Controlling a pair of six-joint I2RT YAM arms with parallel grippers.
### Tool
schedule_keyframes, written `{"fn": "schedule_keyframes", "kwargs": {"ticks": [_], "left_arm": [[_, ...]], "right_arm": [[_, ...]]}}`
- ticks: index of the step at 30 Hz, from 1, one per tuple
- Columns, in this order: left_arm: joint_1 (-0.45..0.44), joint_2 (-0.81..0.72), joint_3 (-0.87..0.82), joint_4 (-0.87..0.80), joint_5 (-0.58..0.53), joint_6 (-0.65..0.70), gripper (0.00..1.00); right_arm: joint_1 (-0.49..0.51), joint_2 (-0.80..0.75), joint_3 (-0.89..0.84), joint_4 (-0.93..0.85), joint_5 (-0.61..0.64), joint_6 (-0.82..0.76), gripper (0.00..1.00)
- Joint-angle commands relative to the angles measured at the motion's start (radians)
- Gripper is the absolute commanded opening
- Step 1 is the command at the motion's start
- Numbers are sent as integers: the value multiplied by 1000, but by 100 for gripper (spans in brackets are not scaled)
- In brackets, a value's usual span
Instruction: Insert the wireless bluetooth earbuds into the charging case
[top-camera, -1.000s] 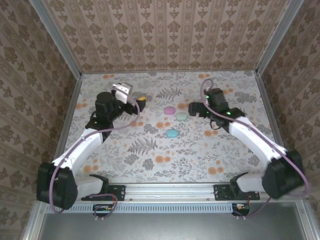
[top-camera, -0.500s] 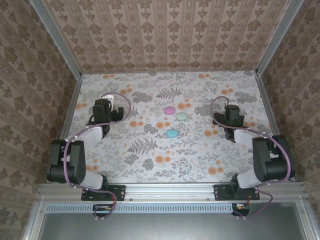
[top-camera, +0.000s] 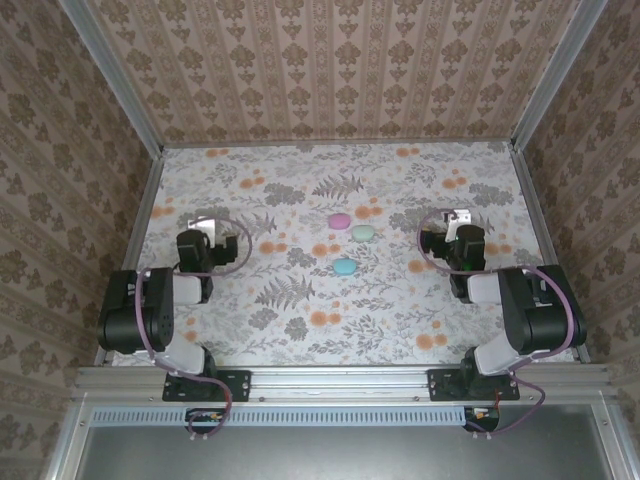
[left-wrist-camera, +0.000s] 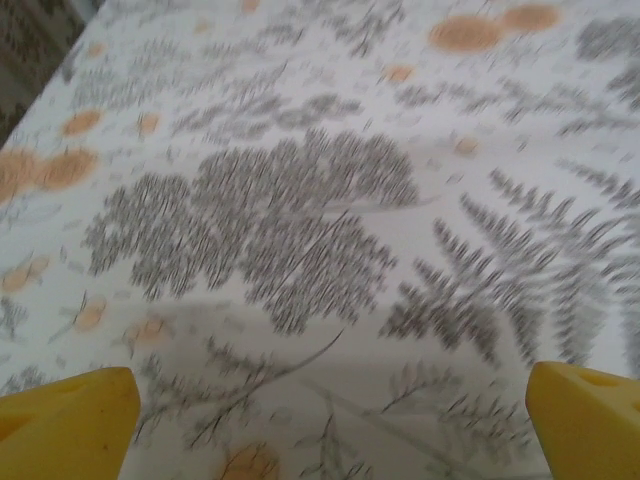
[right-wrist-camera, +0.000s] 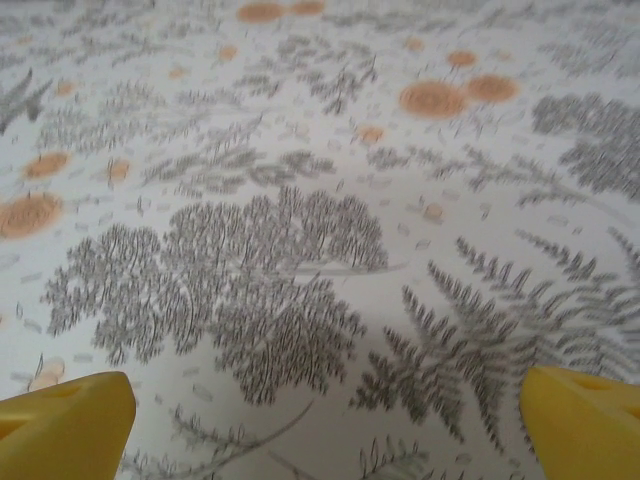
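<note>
Left gripper (left-wrist-camera: 330, 425) and right gripper (right-wrist-camera: 325, 425), jaws wide and empty, flank the teal case (top-camera: 345, 266); both hold almost still, at a slant.

The table surface (left-wrist-camera: 300, 120) is seen from close above and slightly blurred, printed with grey ferns, leaf clusters and orange blotches. The left gripper (left-wrist-camera: 330, 425) is shown with jaws spread wide. Its yellow fingertips (left-wrist-camera: 65, 420) are set at the lower corners, with patterned surface between them.
</note>
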Motion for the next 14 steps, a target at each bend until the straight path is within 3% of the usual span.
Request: {"fn": "schedule_keyframes", "kwargs": {"ticks": [1, 14], "left_arm": [[-9, -10, 24, 82, -10, -7, 100], [-10, -8, 23, 86, -11, -5, 100]], "right_arm": [[11, 1, 23, 63, 47, 3, 100], [11, -2, 24, 58, 38, -2, 100]]}}
